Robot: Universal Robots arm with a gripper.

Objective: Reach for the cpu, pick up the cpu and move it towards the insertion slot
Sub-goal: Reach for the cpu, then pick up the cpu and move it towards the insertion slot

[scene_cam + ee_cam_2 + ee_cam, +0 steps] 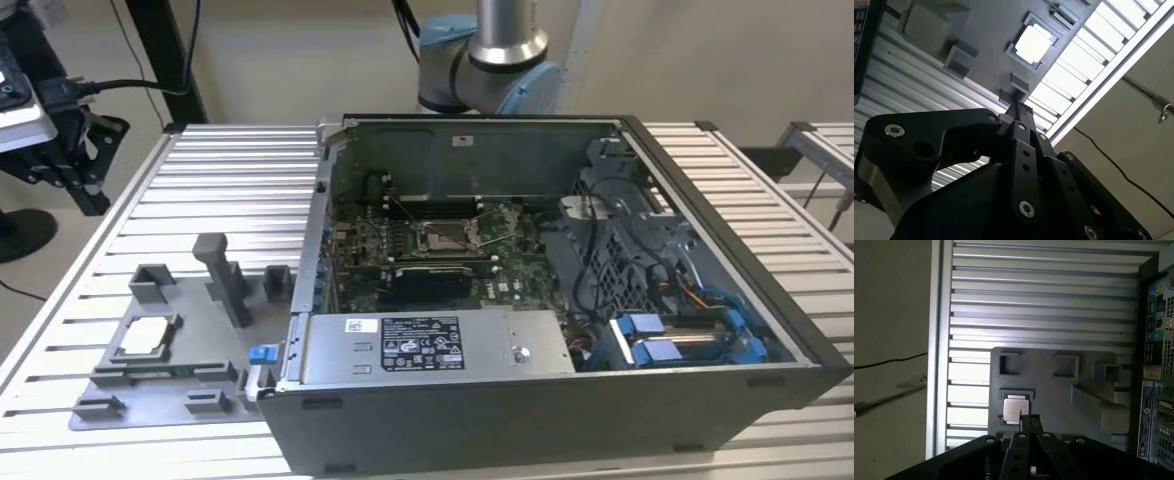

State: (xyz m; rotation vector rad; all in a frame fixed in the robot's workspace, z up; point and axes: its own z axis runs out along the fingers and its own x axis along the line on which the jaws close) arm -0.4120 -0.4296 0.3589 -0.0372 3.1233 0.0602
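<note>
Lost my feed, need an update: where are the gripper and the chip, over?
Gripper shut, empty, clear of chip. Chip lying in grey fixture beside the computer case. Nothing on top of it.

This looks like a robotics lab or test workshop. A slatted aluminium work table (pixel 227 180) carries an opened computer case (pixel 534 430) with its green circuit board (pixel 354 245) bare. A grey fixture plate (pixel 194 350) sits beside it, and an industrial robot arm (pixel 494 50) stands behind.

1 cpu (pixel 144 336), 1 insertion slot (pixel 445 236), 1 pc case (pixel 561 425) (open), 1 grey fixture plate (pixel 200 345), 1 gripper (pixel 1029 420)
</note>
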